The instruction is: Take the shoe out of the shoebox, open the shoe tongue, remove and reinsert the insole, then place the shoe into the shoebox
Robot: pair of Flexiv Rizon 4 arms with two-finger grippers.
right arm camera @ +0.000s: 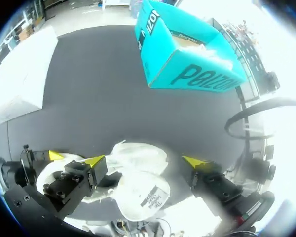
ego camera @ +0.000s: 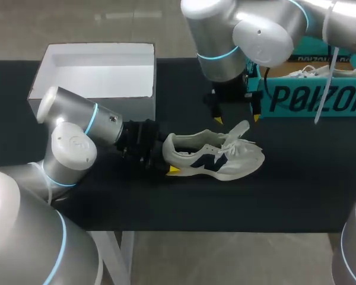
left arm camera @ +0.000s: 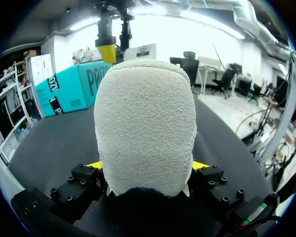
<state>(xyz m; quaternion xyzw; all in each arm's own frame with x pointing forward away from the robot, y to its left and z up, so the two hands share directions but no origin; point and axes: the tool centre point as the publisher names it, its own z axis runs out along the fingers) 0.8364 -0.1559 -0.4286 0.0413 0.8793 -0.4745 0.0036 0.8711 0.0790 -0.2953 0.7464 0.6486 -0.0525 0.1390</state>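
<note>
A white sneaker (ego camera: pixel 216 160) with a dark side logo lies on its sole on the black table (ego camera: pixel 285 190), toe toward the right. My left gripper (ego camera: pixel 166 158) is shut on its heel; in the left wrist view the fuzzy heel (left arm camera: pixel 145 123) fills the gap between both fingers. My right gripper (ego camera: pixel 236 119) hangs open just above the raised tongue (ego camera: pixel 240 129). In the right wrist view the tongue and laces (right arm camera: pixel 140 190) lie below the wide-open right gripper (right arm camera: pixel 144 160), touching neither finger. The teal shoebox (ego camera: pixel 311 95) stands at the back right.
An open white box stands at the back left, behind my left arm. Another white shoe (ego camera: pixel 320 71) lies inside the teal shoebox (right arm camera: pixel 187 59). My right gripper (left arm camera: pixel 111 42) shows beyond the heel in the left wrist view.
</note>
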